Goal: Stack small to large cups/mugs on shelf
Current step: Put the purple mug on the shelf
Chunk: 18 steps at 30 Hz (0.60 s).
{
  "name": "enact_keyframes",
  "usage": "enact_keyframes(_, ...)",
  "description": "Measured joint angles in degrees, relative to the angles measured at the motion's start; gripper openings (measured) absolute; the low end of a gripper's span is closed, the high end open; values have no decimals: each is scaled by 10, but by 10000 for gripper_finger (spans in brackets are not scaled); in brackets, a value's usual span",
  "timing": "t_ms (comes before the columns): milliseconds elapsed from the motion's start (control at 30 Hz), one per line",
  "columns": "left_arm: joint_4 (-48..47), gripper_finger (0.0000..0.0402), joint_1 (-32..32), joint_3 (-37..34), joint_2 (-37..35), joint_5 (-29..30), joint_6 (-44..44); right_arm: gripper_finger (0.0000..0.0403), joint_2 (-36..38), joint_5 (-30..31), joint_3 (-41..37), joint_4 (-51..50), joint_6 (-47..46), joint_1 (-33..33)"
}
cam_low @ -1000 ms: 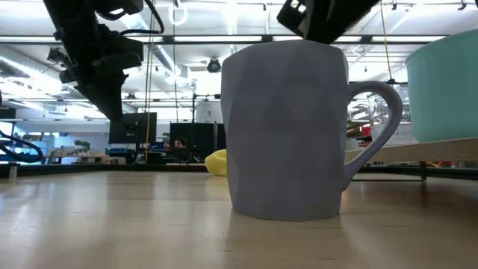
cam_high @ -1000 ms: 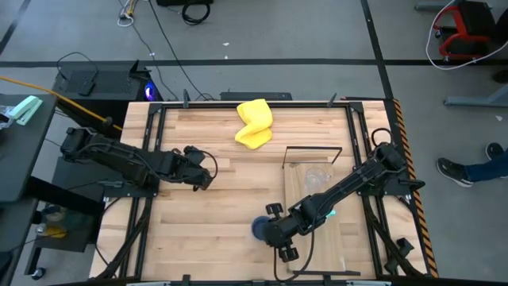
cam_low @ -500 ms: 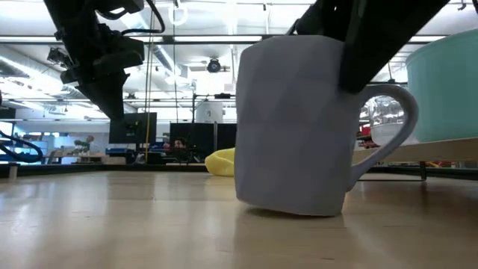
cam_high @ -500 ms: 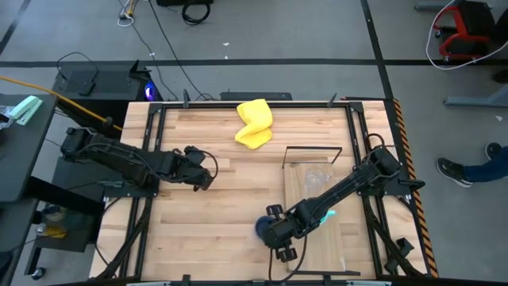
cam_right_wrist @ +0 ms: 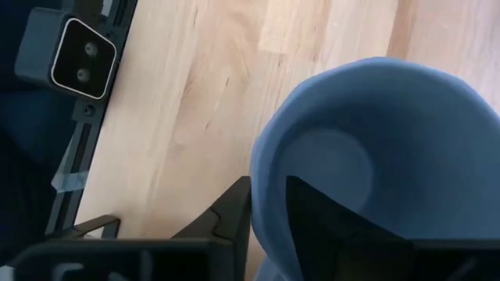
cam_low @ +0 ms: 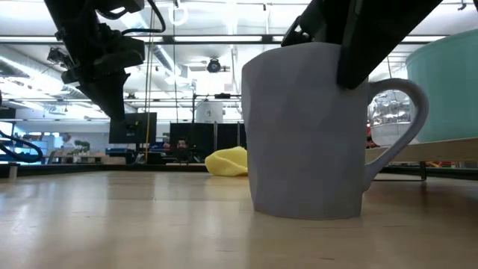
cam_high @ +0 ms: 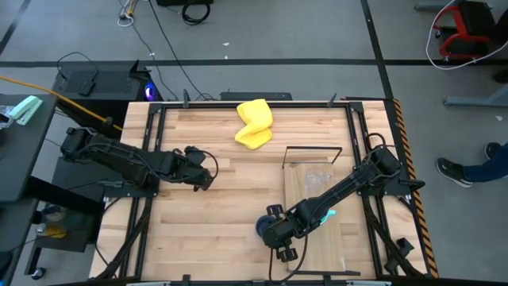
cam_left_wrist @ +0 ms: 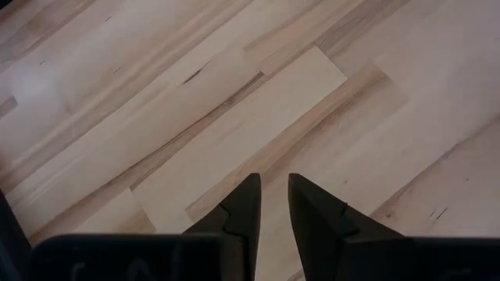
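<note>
Desk [cam_high: 238, 206] front edge: right tool [cam_right_wrist: 264, 204] clamped on grey-blue mug [cam_low: 314, 131] rim (mug upright); left tool [cam_left_wrist: 271, 204] nearly closed, empty.

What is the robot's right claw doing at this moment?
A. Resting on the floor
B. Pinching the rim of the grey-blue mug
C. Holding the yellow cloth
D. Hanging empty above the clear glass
B: in the right wrist view the right gripper has one finger inside and one outside the wall of the grey-blue mug, which sits on the table beside the shelf.
</note>
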<state>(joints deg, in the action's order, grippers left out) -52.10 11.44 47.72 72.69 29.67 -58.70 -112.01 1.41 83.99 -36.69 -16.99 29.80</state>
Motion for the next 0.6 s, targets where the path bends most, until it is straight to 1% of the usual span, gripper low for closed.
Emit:
enact_keyframes(167, 0, 75, 0, 0, 0, 0, 0, 48, 0, 0, 0, 0, 4, 0)
enact_keyframes(300, 0, 69, 0, 0, 0, 0, 0, 19, 4, 12, 0, 0, 28, 1)
enact_keyframes(400, 0, 67, 0, 0, 0, 0, 0, 19, 4, 22, 0, -3, 50, 5)
enact_keyframes(500, 0, 67, 0, 0, 0, 0, 0, 18, 8, 20, 1, -6, 56, 7)
enact_keyframes(600, 7, 70, 0, -2, 0, 0, 0, 17, 10, 18, 28, -57, 66, 11)
